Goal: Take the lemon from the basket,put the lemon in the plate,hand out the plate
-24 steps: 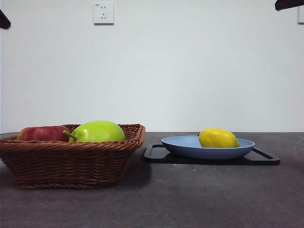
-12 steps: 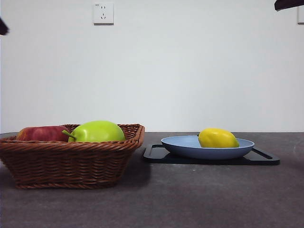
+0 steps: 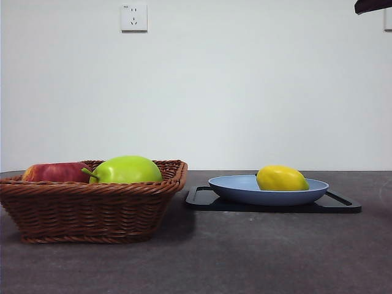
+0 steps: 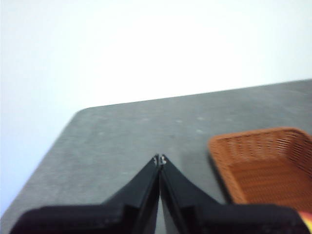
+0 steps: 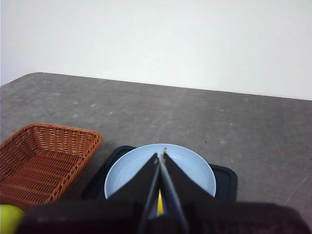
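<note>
We see the grey desk (image 3: 257, 257) running wall to wall, with the basket (image 3: 92, 205) standing toward its left end in the front view. In the basket lie a yellow-green stemmed fruit (image 3: 125, 169) and, behind it toward the left rim, a red apple (image 3: 54, 172). Just beside the basket to the right sits a flat black tray (image 3: 343, 206), and the plate (image 3: 245, 191) rests on it. The lemon (image 3: 282, 178) lies in the plate, toward its right side, well apart from the basket.

The right pincer (image 5: 161, 155) hangs above the plate with its two black jaws pressed together, holding nothing; in the right wrist view the jaw tips overlap the plate's far half, and a sliver of the lemon shows between the jaws nearer the camera. In the front view only a dark tip of an arm (image 3: 372, 5) shows at the top right corner.

The left pincer (image 4: 160, 159) moves over the bare desk just beside the basket's end, near the desk's rounded corner; its jaws too are pressed together and empty.
</note>
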You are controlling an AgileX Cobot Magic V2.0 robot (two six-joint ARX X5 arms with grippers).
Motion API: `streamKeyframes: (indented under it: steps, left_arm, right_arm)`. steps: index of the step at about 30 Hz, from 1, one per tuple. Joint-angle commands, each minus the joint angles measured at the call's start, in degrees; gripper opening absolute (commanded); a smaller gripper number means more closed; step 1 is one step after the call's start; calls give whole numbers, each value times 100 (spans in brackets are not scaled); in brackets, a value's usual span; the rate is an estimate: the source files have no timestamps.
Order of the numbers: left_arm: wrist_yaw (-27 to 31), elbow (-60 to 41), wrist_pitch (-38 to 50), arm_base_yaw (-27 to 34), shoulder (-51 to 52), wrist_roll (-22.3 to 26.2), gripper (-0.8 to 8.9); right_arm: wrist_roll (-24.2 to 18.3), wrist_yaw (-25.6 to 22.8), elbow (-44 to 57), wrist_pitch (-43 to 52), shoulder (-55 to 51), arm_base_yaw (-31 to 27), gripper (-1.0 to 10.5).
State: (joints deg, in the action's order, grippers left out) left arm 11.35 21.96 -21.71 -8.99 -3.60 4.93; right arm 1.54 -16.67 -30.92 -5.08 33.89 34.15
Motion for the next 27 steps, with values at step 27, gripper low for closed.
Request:
streamKeyframes:
  steps: [27]
  left_arm:
    - [-881,-2155,1182,1051,352,-533,8]
  right_arm:
    - [52,-26,-57,55,17,37,3]
